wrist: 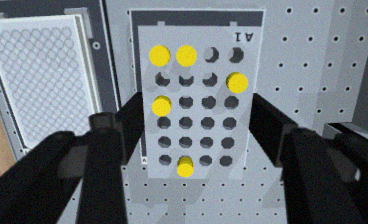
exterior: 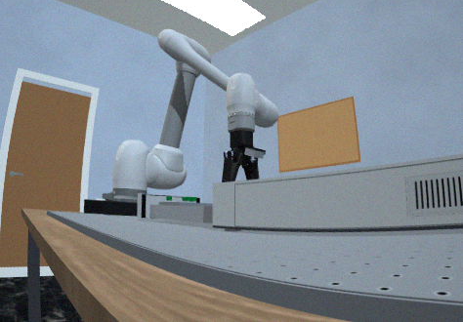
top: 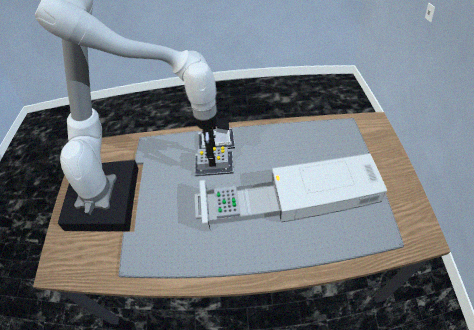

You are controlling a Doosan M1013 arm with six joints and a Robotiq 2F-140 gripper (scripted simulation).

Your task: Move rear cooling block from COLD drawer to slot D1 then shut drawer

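My gripper [top: 212,164] [exterior: 240,176] [wrist: 196,107] points down and is shut on the long sides of the grey rear block [top: 202,160] [wrist: 197,132]. The block carries several yellow tubes, standing in bores. It is over slot D1 [top: 220,172] [wrist: 197,18]; in the wrist view it covers most of the slot and looks raised above it. Its underside and exact height are hidden. The drawer [top: 257,201] of the cooler COLD [top: 330,184] [exterior: 317,204] is open. The front block [top: 229,193], with several green tubes, sits near its handle end. COLD's lamp [top: 278,178] is lit yellow.
Slot D2 [wrist: 105,75], beyond D1, holds a white plate [top: 223,136] [wrist: 35,80] with many small round wells. The drawer's upright front panel [top: 204,209] and handle stand between the drawer and the robot base [top: 100,219]. Perforated mat [top: 170,254] surrounds the slots and COLD.
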